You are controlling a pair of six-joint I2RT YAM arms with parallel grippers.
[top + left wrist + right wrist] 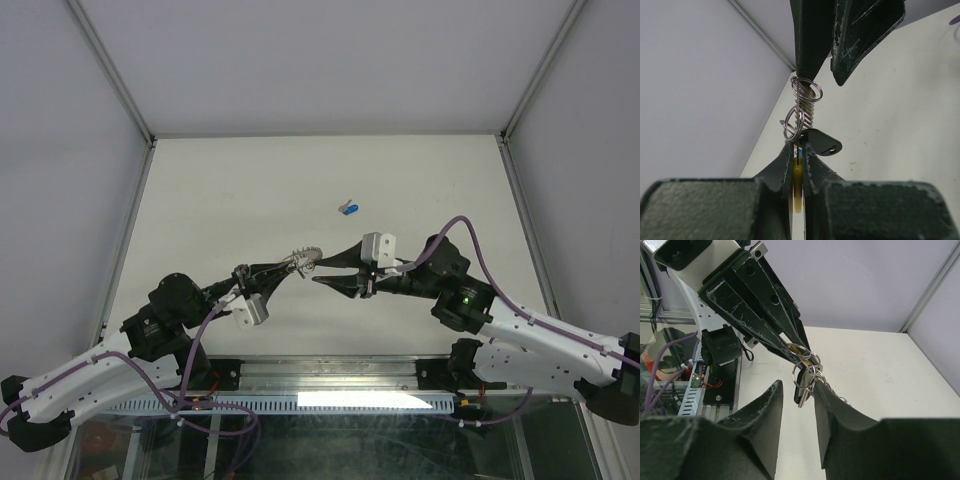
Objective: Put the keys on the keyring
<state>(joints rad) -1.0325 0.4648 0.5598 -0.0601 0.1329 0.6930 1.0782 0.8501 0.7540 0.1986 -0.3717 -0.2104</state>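
Observation:
My left gripper [289, 266] is shut on the yellow segment [797, 176] of the keyring [305, 258] and holds it above the table. Its silvery coils [805, 102] stick out past the fingertips. A silver key [804, 390] and a dark tag [821, 143] hang from small rings on it. My right gripper [320, 272] faces it, open, with one finger on each side of the hanging key. Its right finger [836, 407] touches the coils; its left finger [765, 412] stands apart. A key with a blue head [349, 209] lies on the table behind both grippers.
The white tabletop [250, 190] is walled by grey panels with metal posts [112, 70] at the back corners. A metal rail [340, 375] and cables run along the near edge by the arm bases.

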